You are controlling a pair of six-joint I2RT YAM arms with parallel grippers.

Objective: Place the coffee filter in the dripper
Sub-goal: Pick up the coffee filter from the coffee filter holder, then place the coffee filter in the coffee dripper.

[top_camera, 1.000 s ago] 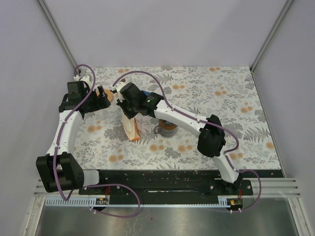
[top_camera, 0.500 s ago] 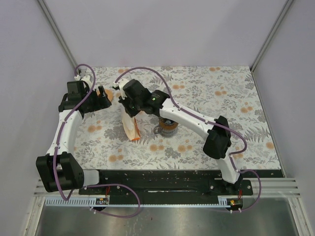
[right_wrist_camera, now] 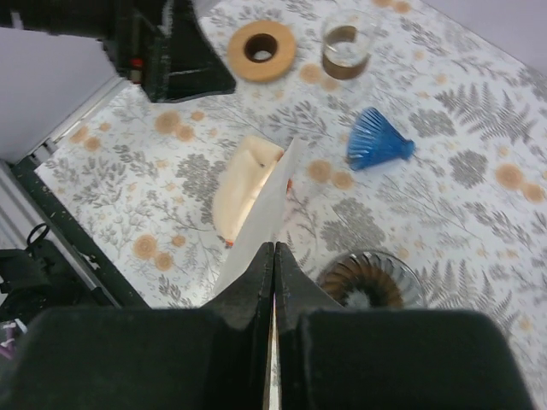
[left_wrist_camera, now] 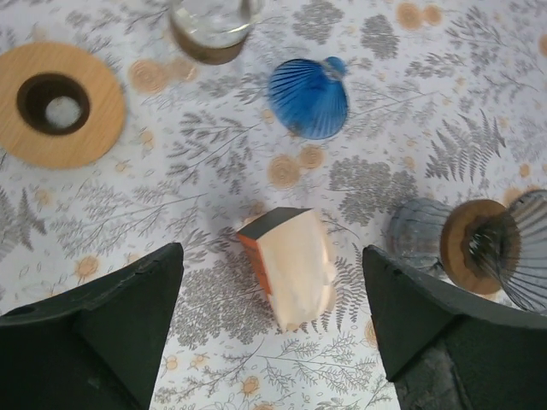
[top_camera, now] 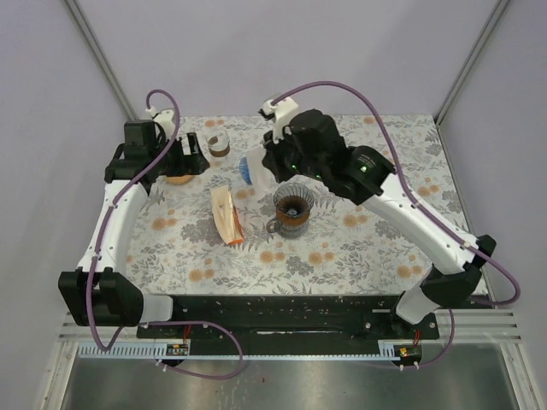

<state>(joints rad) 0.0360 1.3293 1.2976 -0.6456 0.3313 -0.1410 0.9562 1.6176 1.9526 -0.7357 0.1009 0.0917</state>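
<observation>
My right gripper (right_wrist_camera: pixel 273 249) is shut on a white paper coffee filter (right_wrist_camera: pixel 267 213), held in the air above the table. In the top view the right gripper (top_camera: pixel 270 164) hangs just back-left of the glass dripper (top_camera: pixel 293 209). The dripper has a wooden collar and stands upright and empty, low right of the fingers in the right wrist view (right_wrist_camera: pixel 367 282). The orange pack of filters (top_camera: pixel 226 215) lies left of the dripper and shows under my left gripper (left_wrist_camera: pixel 272 254), which is open and empty above it. The left gripper (top_camera: pixel 195 158) hovers at the back left.
A blue ribbed cone (left_wrist_camera: pixel 309 96) lies on its side behind the pack. A wooden ring (left_wrist_camera: pixel 55 102) and a glass cup with a brown band (left_wrist_camera: pixel 214 21) sit at the back left. The dripper shows at the right edge of the left wrist view (left_wrist_camera: pixel 491 248).
My right arm has risen and swung back and to the right, away from the pack, with a filter pinched in its fingers. The left gripper has shifted slightly right.
</observation>
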